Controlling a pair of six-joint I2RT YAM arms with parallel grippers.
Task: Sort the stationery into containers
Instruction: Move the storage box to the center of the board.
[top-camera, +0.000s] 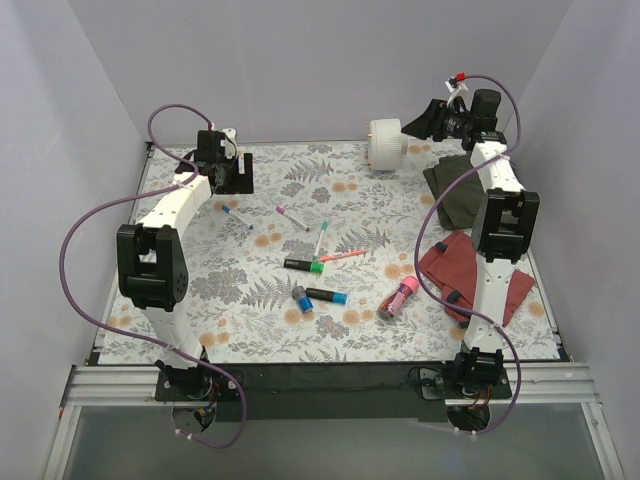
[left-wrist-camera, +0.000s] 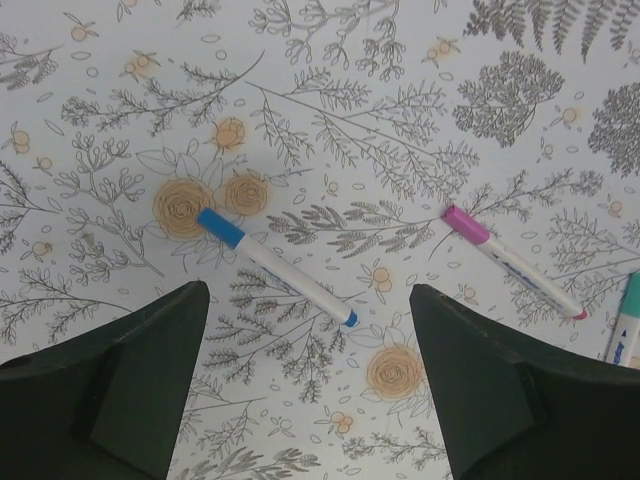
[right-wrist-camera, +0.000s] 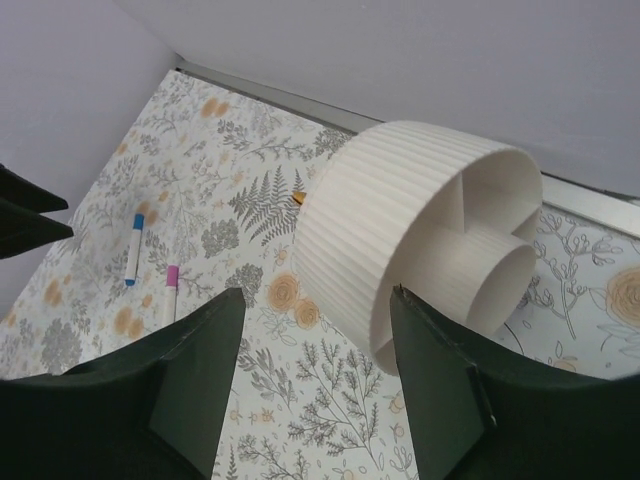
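Observation:
The ribbed off-white cup (top-camera: 385, 144) lies on its side at the back of the table, its mouth facing my right gripper (top-camera: 414, 126). In the right wrist view the cup (right-wrist-camera: 400, 230) shows inner compartments; my right gripper (right-wrist-camera: 316, 292) is open and empty, its right finger close to the rim. My left gripper (top-camera: 236, 172) is open and empty at the back left, above a blue-capped white pen (left-wrist-camera: 275, 268). A pink-capped pen (left-wrist-camera: 512, 262) lies to its right. A green-capped pen (top-camera: 320, 238), an orange-pink pen (top-camera: 342, 256), two black markers (top-camera: 303, 265), a grey-blue stub (top-camera: 301, 298) and a fat pink marker (top-camera: 398, 298) lie mid-table.
A dark olive cloth (top-camera: 455, 185) and a red cloth (top-camera: 470, 270) lie on the right side by the right arm. White walls close the table on three sides. The table has a floral cover (top-camera: 200, 290).

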